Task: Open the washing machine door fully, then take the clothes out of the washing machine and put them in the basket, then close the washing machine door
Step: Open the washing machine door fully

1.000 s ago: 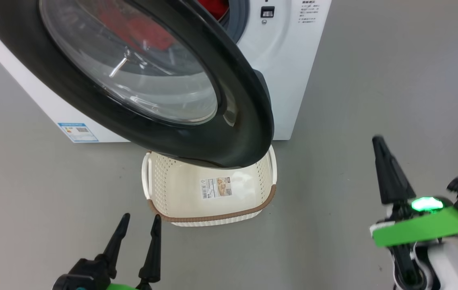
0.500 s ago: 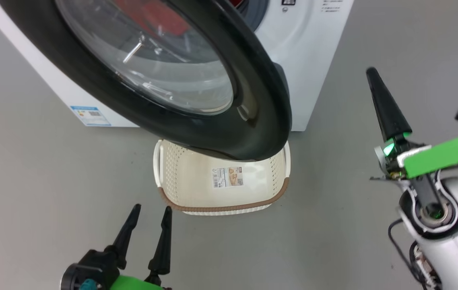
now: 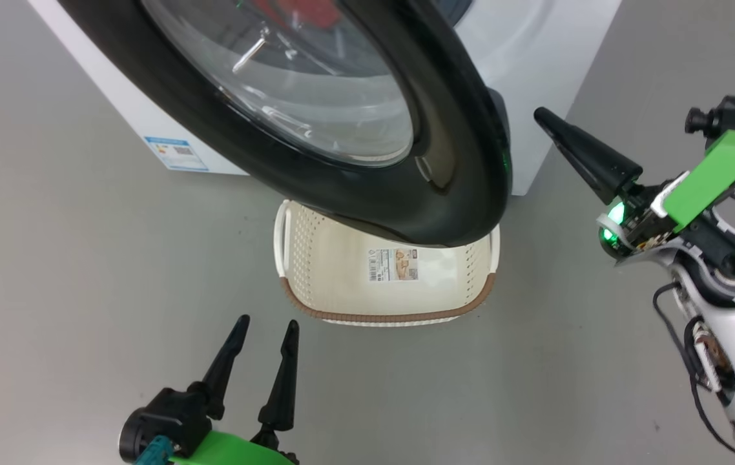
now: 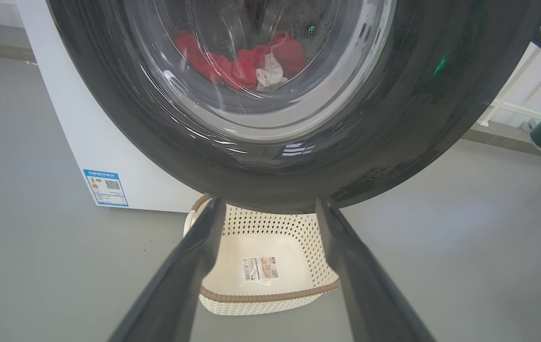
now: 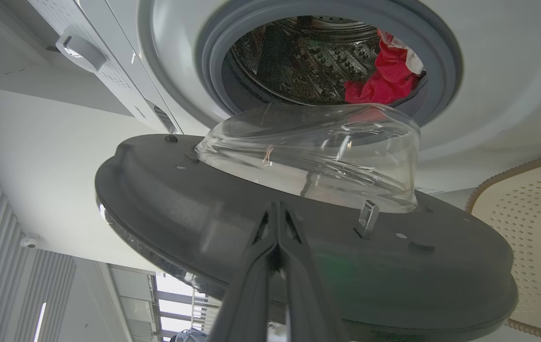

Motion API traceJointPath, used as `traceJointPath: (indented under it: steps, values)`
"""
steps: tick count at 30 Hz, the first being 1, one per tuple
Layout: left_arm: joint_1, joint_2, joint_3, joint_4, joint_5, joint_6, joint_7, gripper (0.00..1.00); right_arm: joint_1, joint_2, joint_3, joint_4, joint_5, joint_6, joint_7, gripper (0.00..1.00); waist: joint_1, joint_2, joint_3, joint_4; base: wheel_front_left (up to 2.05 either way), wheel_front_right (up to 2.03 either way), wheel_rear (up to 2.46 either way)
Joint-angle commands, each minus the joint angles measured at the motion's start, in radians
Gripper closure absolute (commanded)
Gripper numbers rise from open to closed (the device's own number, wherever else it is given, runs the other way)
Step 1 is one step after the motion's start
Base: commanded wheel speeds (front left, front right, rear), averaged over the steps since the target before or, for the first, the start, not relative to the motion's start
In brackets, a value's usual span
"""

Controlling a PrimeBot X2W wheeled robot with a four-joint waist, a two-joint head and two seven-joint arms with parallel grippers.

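Head view gives us both claws. The left claw (image 3: 267,321) sits low over the grey floor (image 3: 83,290), fingers apart and holding nothing. The right claw (image 3: 540,116) has its fingers pressed together near the washing machine door (image 3: 464,168); we can't tell contact. Right wrist view adds the door's grey inner face and the steel drum (image 5: 299,52). In left wrist view we see the clothes (image 4: 246,66), red with a white piece, in the drum behind the glass. Floor is smooth and plain; white wall (image 5: 37,156) beside. The door is glossy black, part open, hanging over the basket (image 3: 380,318), which stands just before the white washing machine (image 3: 548,51).
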Motion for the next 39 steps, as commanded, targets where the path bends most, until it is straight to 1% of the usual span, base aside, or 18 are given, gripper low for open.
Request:
traceJointPath:
  steps: [1, 7, 15, 31, 39]
  values:
    - [-0.022, 0.009, 0.025, -0.027, -0.005, 0.008, -0.009, 0.0, -0.025, 0.001, 0.003, -0.014, 0.009, 0.008, 0.018, 1.0, 0.0, -0.0001, 0.011, 0.012, 0.0, 0.0, 0.0]
    - [-0.032, 0.009, 0.004, -0.032, -0.024, 0.017, -0.009, 0.0, -0.075, -0.001, 0.002, 0.078, 0.004, 0.008, 0.158, 1.0, 0.0, -0.0001, 0.023, 0.038, 0.0, 0.0, 0.0]
    - [-0.026, 0.009, -0.008, -0.034, -0.039, 0.026, -0.009, 0.0, -0.074, 0.025, -0.016, 0.114, -0.016, 0.008, 0.242, 1.0, 0.0, -0.0001, 0.007, 0.062, 0.0, 0.0, 0.0]
    - [0.012, 0.009, -0.007, -0.037, -0.046, 0.031, -0.009, 0.0, 0.029, 0.09, 0.004, 0.095, -0.097, 0.008, 0.316, 1.0, 0.0, -0.0001, -0.06, 0.124, 0.0, 0.0, 0.0]
    - [0.025, 0.009, -0.007, -0.04, -0.048, 0.03, -0.009, 0.0, 0.066, 0.123, 0.023, 0.083, -0.127, 0.008, 0.342, 1.0, 0.0, -0.0001, -0.081, 0.172, 0.0, 0.0, 0.0]
